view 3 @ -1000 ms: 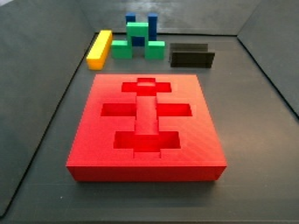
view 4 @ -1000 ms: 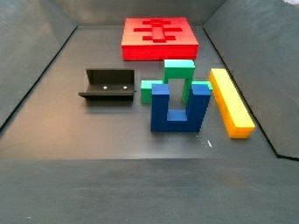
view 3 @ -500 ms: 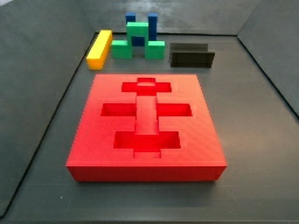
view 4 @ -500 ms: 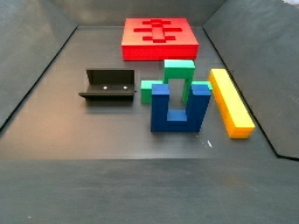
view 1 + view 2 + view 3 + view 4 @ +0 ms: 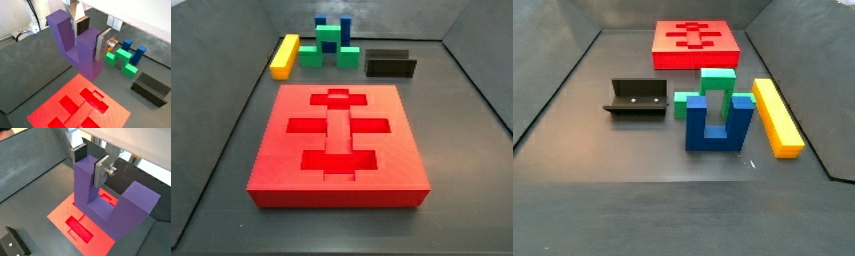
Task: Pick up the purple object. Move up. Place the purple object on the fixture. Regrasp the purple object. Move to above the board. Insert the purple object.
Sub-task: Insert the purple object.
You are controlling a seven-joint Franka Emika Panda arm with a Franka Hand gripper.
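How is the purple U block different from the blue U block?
The purple object is purple; the blue block is dark blue. The purple object hangs in the air over the board, pinched on one prong by the hand; the blue block stands on the floor beside the green block. Nothing holds the blue block. Both are U shapes with two prongs.

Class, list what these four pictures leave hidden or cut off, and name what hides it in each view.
- Gripper: absent from both side views, outside their frames.
- Purple object: hides part of the board in both wrist views.
- Fixture: cut by the picture's edge in a wrist view.
- Green block: partly hidden by the blue block.
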